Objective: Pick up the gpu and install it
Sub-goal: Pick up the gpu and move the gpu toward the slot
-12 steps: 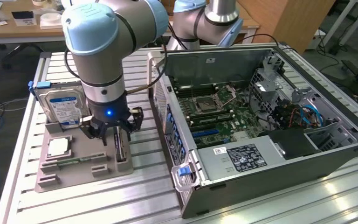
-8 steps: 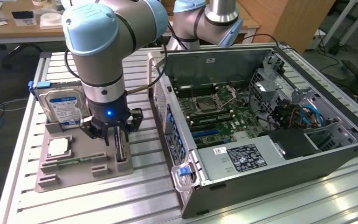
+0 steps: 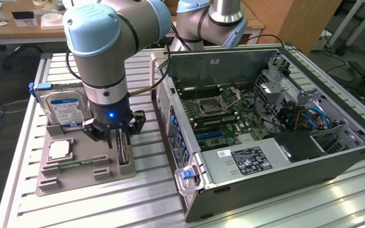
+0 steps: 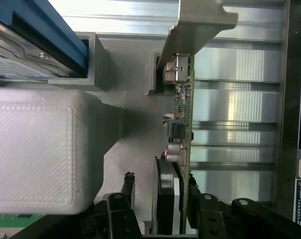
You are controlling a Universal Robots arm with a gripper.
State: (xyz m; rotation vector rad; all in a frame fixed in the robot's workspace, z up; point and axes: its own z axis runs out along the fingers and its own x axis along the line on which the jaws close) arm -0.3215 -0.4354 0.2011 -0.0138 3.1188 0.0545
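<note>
Straddling the upright gpu [image 4: 184,99] in its grey holder [image 3: 74,176], the end effector [image 4: 159,183] stands spread, not pinching it.

Glossy metal table [image 3: 138,204], matt plastic holder [image 3: 74,178], gpu [image 4: 183,114] with metal bracket [image 4: 195,25].

Grey tubular arm [image 3: 106,71], pale blue rounded joint caps [image 3: 100,26], thin black cable [image 3: 70,66] looping at its nine o'clock, black gripper [image 3: 119,137], small blue light [image 3: 110,114] at its twelve o'clock, round screw heads [image 4: 206,197] on its fingers.
</note>
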